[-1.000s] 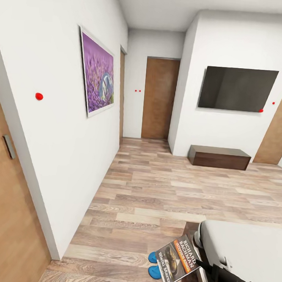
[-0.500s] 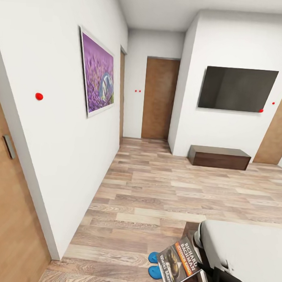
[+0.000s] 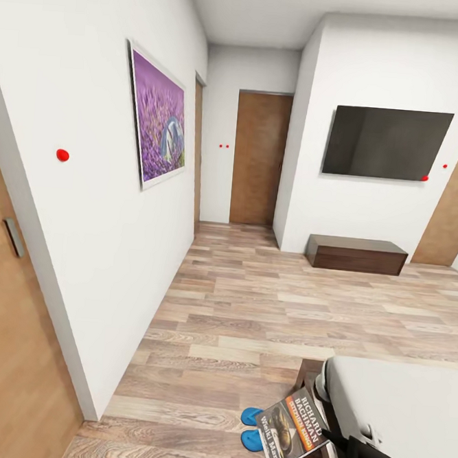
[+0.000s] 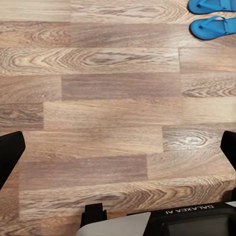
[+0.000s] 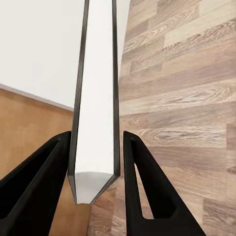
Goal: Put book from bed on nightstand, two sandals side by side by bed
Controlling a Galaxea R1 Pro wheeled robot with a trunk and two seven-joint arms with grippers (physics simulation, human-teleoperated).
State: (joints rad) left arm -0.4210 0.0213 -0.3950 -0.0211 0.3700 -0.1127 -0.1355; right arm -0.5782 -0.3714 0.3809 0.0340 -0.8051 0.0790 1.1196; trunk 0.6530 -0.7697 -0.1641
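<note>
The book (image 3: 290, 427), dark with an orange band and white lettering, hangs tilted over the floor just off the bed's corner. My right gripper (image 3: 328, 435) is shut on it. In the right wrist view the book (image 5: 96, 98) stands edge-on between the two black fingers (image 5: 49, 167). The two blue sandals (image 3: 249, 416) (image 3: 252, 439) lie side by side on the floor by the bed (image 3: 401, 408), partly hidden behind the book. My left gripper (image 4: 119, 147) hangs open over bare planks, with the sandals (image 4: 214, 27) some way beyond it.
A white wall with a purple picture (image 3: 158, 123) runs along the left, with a wooden door (image 3: 13, 350) near its front end. A low dark bench (image 3: 356, 255) stands under a wall TV (image 3: 386, 143). Wide wood floor (image 3: 285, 302) lies between.
The held book and my right arm have drifted slightly down and to the right in the head view. The sandals lie where they were.
</note>
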